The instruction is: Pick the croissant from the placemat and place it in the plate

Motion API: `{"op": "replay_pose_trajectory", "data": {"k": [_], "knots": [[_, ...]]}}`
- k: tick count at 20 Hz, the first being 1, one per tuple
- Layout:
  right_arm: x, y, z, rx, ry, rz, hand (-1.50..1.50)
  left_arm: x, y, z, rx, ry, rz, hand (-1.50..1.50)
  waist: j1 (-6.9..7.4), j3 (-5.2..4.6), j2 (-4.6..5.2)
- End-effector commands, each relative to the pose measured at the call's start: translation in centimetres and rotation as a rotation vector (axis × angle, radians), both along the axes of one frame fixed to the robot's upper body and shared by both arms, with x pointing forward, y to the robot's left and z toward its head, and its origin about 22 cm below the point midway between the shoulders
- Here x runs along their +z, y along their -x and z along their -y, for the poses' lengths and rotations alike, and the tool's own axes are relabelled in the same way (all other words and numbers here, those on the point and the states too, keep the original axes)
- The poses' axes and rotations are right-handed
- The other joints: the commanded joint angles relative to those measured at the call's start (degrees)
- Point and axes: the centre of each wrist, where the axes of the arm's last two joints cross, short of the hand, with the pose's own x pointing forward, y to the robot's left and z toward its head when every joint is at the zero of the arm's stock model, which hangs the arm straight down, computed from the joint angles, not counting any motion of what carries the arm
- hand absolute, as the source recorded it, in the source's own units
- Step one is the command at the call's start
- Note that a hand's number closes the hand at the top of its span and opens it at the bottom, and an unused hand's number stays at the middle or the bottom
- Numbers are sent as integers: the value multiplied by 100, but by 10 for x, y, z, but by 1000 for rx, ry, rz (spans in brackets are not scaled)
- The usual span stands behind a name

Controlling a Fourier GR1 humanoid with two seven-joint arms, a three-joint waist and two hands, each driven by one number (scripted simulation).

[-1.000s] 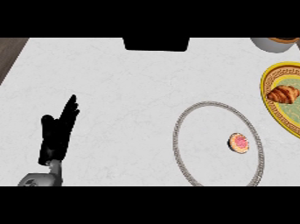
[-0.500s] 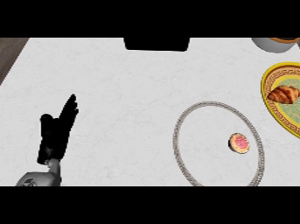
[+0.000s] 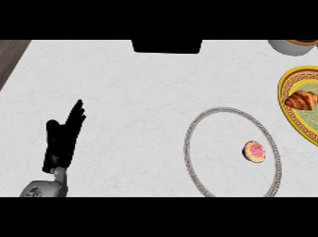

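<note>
A brown croissant point(image 3: 303, 99) lies on a round yellow-rimmed green placemat point(image 3: 289, 107) at the counter's right edge. To its left lies a white plate point(image 3: 216, 139) with a grey rim, and a small pink-iced donut point(image 3: 255, 151) sits on its right part. My left hand point(image 3: 62, 141) rests open at the lower left, fingers straight and pointing up, far from the croissant and the plate. No right hand shows in the head view.
A black box point(image 3: 167, 46) stands at the counter's far edge in the middle. A grey cup-like container point(image 3: 293, 46) sits at the far right corner. Dark wood floor point(image 3: 0, 60) borders the counter on the left.
</note>
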Motion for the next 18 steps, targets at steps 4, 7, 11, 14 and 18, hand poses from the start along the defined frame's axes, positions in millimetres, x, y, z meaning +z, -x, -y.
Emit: {"op": "replay_pose_trajectory", "data": {"k": [4,7,11,14,18], "knots": [[8,23,20,-37,21,-8,-150,-9,9,-4,1,3,-10,0,26,8,11],[8,31,25,-68,7,-4,-150,-8,-1,-9,-6,-1,5,0,-35,7,24],[9,25,22,-97,17,8,-150,4,-1,1,-6,-13,-1,0,40,17,9],[13,37,32,-109,4,42,-150,0,5,-1,-9,-16,14,0,26,17,5],[10,48,36,-150,20,18,-150,-1,-9,8,6,-5,16,0,-31,19,34]]}}
